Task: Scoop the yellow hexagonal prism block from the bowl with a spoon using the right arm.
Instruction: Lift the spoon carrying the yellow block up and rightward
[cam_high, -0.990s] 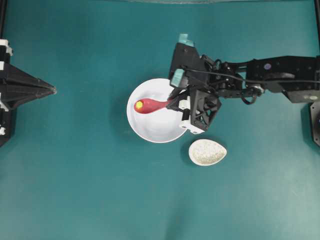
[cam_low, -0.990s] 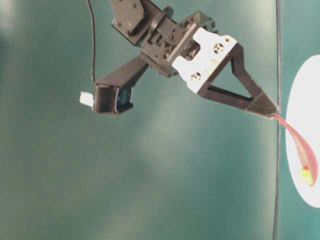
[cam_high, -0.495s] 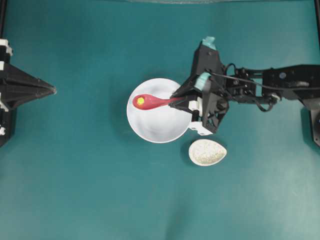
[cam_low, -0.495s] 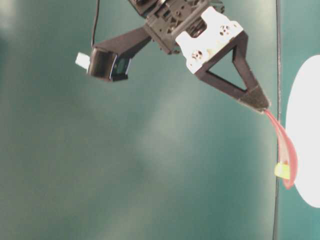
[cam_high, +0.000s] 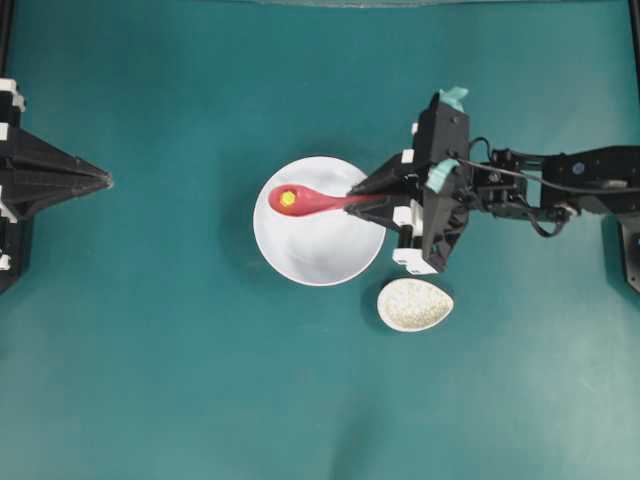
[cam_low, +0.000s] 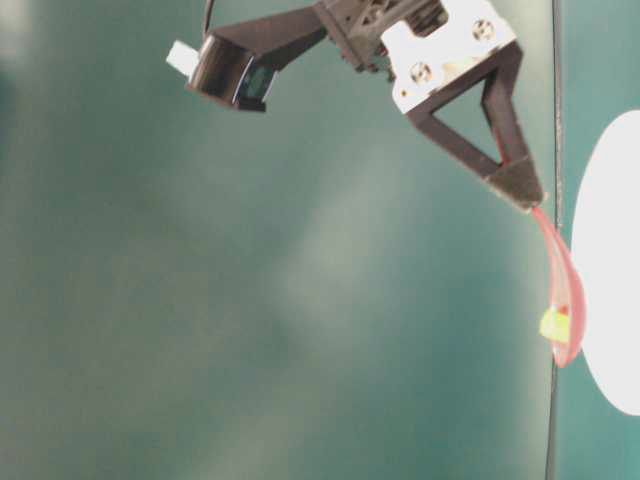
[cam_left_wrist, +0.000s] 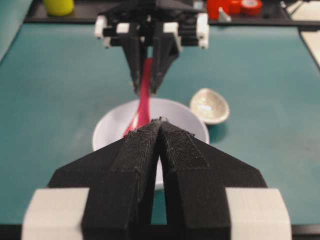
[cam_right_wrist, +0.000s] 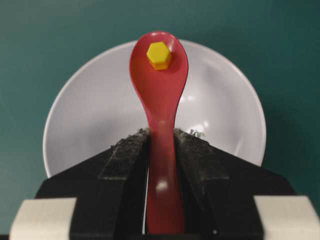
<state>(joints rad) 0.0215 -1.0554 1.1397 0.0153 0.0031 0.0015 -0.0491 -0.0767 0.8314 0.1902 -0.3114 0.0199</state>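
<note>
The yellow hexagonal prism block (cam_right_wrist: 159, 55) lies in the head of the pink-red spoon (cam_right_wrist: 159, 100), which hangs above the white bowl (cam_right_wrist: 90, 115). My right gripper (cam_right_wrist: 160, 134) is shut on the spoon's handle. Overhead, the block (cam_high: 288, 199) rides in the spoon (cam_high: 315, 202) over the bowl (cam_high: 315, 255), with the right gripper (cam_high: 362, 198) at the bowl's right rim. From table level the spoon (cam_low: 562, 290) and block (cam_low: 553, 324) hang clear of the bowl (cam_low: 612, 270). My left gripper (cam_left_wrist: 160, 121) is shut on nothing and sits at the far left (cam_high: 105, 181).
A small speckled egg-shaped spoon rest (cam_high: 414, 304) lies on the teal table just right of and below the bowl, under the right wrist. It also shows as the spoon rest (cam_left_wrist: 210, 105) in the left wrist view. Coloured objects stand beyond the table's far edge.
The right arm has pulled back to the right and turned, keeping the spoon with the yellow block in it above the bowl. The left arm has not moved.
</note>
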